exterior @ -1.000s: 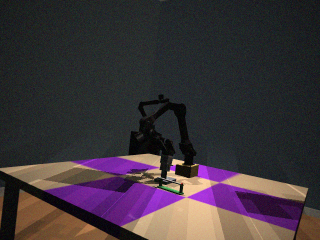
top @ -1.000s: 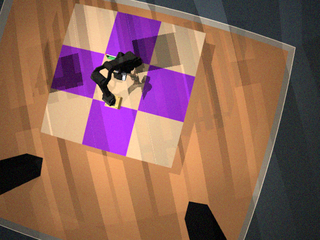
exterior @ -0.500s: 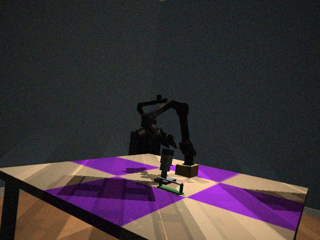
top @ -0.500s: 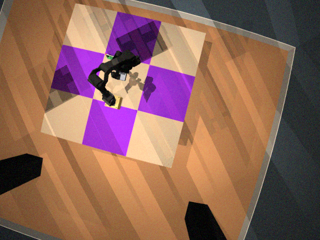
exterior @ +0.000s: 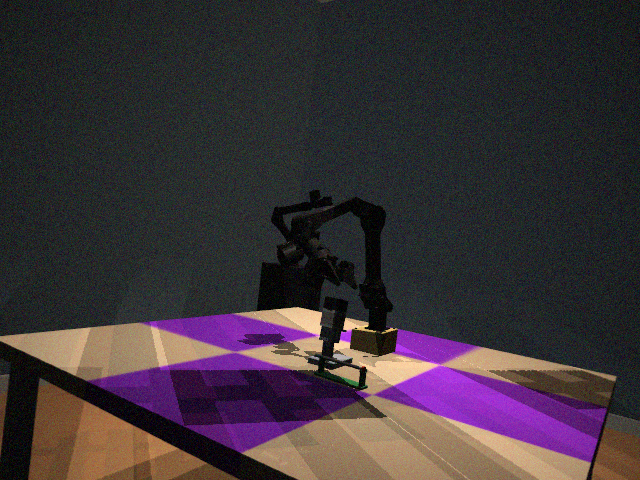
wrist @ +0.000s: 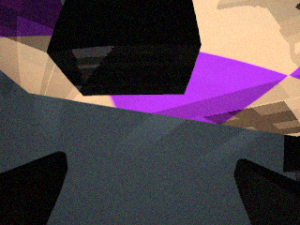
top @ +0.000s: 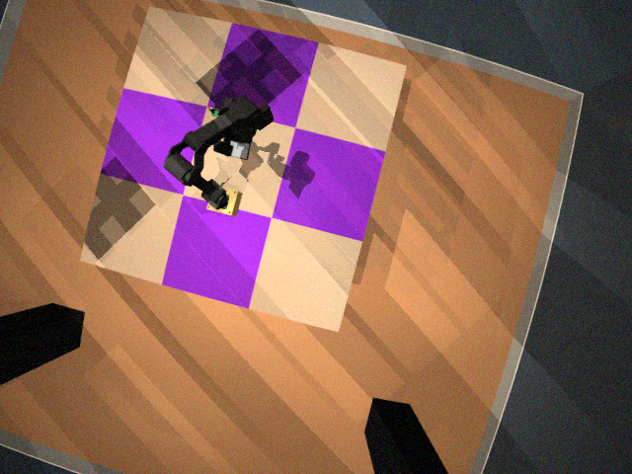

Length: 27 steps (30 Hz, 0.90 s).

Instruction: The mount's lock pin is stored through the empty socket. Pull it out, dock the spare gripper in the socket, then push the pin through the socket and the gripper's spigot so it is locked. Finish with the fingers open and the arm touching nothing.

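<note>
While upright in the socket, spare gripper (exterior: 332,316) looks dark grey.

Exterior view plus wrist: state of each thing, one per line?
Hand: open, holding nothing, raised clear above the spare gripper.
Spare gripper: upright, standing in the mount, free of the hand.
Mount: flat on the table, next to the arm's base.
Lock pin: lying level along the green strip beside the mount; cannot tell whether it passes through the socket.
</note>
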Motion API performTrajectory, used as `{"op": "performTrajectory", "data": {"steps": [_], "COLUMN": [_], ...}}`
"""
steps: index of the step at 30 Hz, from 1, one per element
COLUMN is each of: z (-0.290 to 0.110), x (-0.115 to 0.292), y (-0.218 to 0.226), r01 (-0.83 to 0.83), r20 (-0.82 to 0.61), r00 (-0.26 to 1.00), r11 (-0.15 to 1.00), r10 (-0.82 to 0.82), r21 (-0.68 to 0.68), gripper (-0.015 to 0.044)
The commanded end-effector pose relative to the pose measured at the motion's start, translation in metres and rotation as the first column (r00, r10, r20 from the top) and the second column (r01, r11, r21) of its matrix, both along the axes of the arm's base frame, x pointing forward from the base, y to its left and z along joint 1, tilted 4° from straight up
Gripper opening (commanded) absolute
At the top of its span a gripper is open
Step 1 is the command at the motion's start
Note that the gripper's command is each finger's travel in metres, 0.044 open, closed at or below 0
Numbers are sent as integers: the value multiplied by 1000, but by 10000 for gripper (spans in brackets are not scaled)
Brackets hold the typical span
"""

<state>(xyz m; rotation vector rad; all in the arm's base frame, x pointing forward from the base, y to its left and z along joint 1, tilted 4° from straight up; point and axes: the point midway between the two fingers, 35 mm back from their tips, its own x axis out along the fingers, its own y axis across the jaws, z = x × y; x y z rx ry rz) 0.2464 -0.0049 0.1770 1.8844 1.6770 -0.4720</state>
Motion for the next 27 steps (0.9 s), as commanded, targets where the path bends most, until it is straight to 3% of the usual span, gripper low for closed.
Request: {"op": "performTrajectory", "data": {"steps": [1, 20, 27], "z": [9, 26, 26], "x": [0, -4, -21], "y": [2, 7, 73], "r01": [17, 55, 59], "r20": [13, 32, 31], "r00": [1000, 998, 998], "r11": [1000, 998, 998], "r10": [-17, -54, -58], "r21": [-7, -32, -34], "gripper": [440, 440, 256]}}
